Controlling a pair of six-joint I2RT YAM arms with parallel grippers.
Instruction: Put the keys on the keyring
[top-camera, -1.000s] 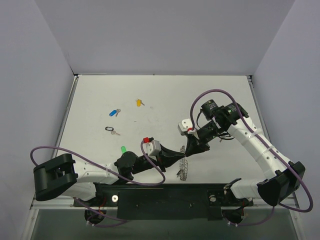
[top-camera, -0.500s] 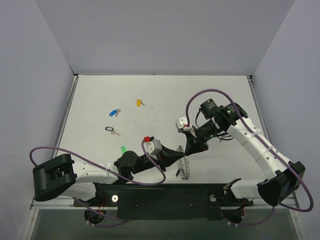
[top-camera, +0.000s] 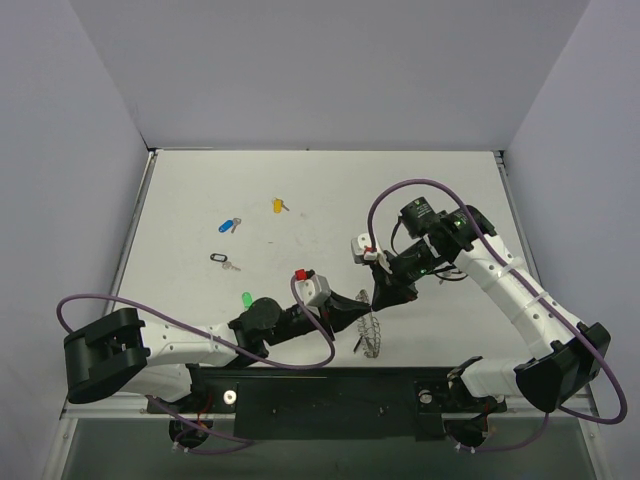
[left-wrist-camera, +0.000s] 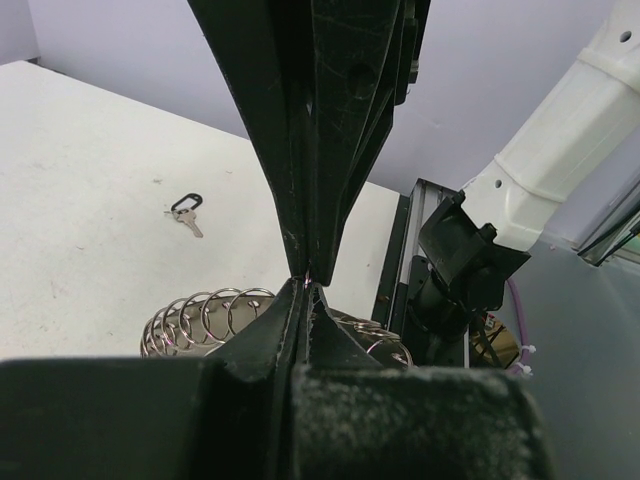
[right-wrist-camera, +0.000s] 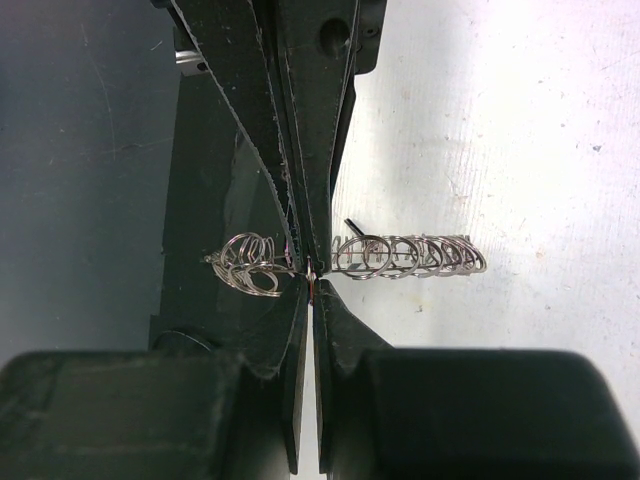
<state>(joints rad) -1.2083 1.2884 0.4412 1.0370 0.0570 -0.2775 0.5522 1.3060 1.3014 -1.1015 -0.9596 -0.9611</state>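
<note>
The keyring (top-camera: 371, 335), a silvery wire coil, sits near the table's front edge between the two arms. My left gripper (top-camera: 363, 304) and right gripper (top-camera: 377, 298) meet tip to tip over it. Both are shut, each pinching a strand of the keyring (right-wrist-camera: 410, 255) at the same spot. In the wrist views, the left gripper (left-wrist-camera: 305, 285) and right gripper (right-wrist-camera: 311, 272) show the coil (left-wrist-camera: 200, 315) spreading to either side of the pinch. Loose on the table lie a blue key (top-camera: 229, 225), a yellow key (top-camera: 278, 205), a black key (top-camera: 222, 260) and a green key (top-camera: 246, 299).
The black mounting rail (top-camera: 330, 390) runs along the near edge just below the keyring. Purple cables (top-camera: 400, 190) loop over both arms. The black key (left-wrist-camera: 186, 209) also shows in the left wrist view, on the white tabletop (top-camera: 330, 190).
My right gripper has shut and shifted slightly left to meet the left gripper's tips. The left arm has hardly moved, and the keyring has stayed about where it was.
</note>
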